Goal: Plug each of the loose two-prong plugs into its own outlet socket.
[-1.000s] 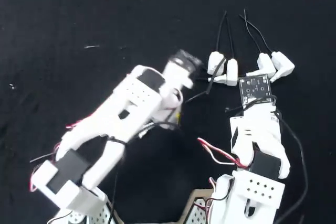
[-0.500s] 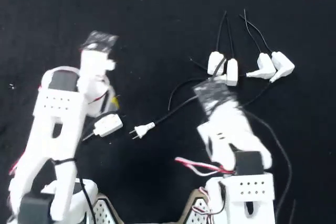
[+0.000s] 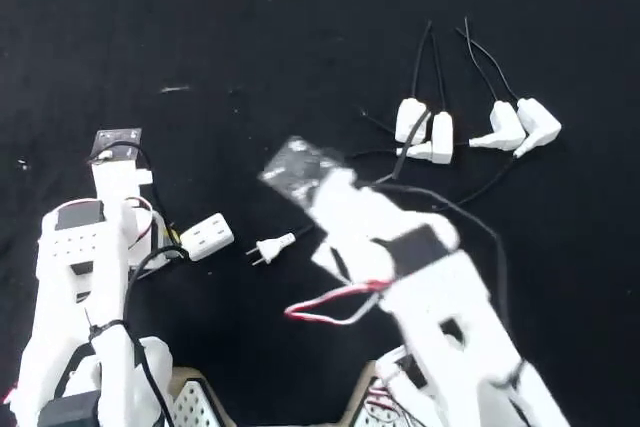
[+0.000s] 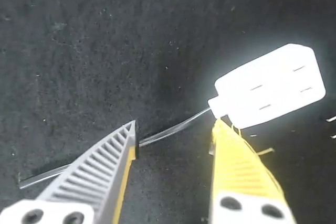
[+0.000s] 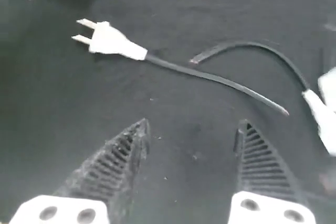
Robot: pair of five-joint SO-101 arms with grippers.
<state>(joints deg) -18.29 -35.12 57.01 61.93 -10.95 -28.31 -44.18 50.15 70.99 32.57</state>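
Black cloth surface (image 3: pixel 250 47). White left arm (image 3: pixel 80 267) sits near-left, white right arm (image 3: pixel 400 257) angles in toward the middle. Left gripper (image 4: pixel 175 129) is open, jaws straddling the thin lead of the white rectangular outlet block (image 4: pixel 268 85), which lies just beyond the yellow jaw's tip. Right gripper (image 5: pixel 193 127) is open, holding nothing. The white two-prong plug (image 5: pixel 107 39) on its black cord (image 5: pixel 210 77) lies ahead of that gripper, clear of it, prongs facing the block, not inserted.
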